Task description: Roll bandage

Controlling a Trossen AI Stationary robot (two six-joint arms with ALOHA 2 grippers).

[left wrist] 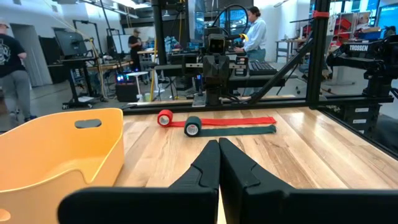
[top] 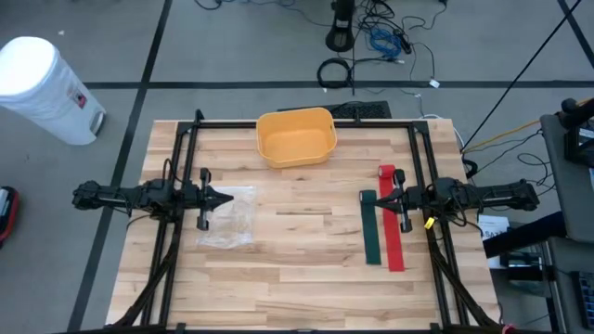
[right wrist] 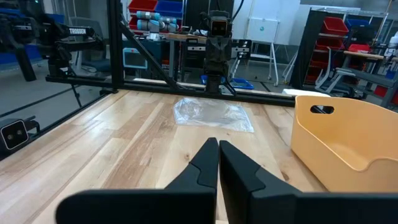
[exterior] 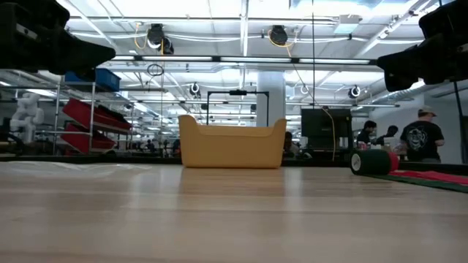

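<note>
Left pincer (top: 225, 197): closed on nothing, poised above the left side of the counter (top: 297, 278), its tips over the edge of a clear plastic bag (top: 227, 218).
Right pincer (top: 371, 197): closed and empty too, hanging over the right side, right above the bandage strips.
Red bandage (top: 392, 223): on the right half of the counter, a long strip laid flat with a small rolled end at the far tip, toward the bin.
Green bandage (top: 371, 232): just beside the red one on its inner side, lying parallel; the left wrist view shows its own rolled end (left wrist: 192, 127) at the same end.
Yellow bin (top: 296, 136): at the back middle of the counter, apart from both strips; nothing visible inside.
Handling, as I judge it: soft, light, limp cloth that may cling to itself; the flat tail will bunch or slide if pushed.
Where to take hold: probably the rolled end, the only firm part, pinched across its sides.
Progress: rolling looks barely begun; most of each strip lies unrolled.
</note>
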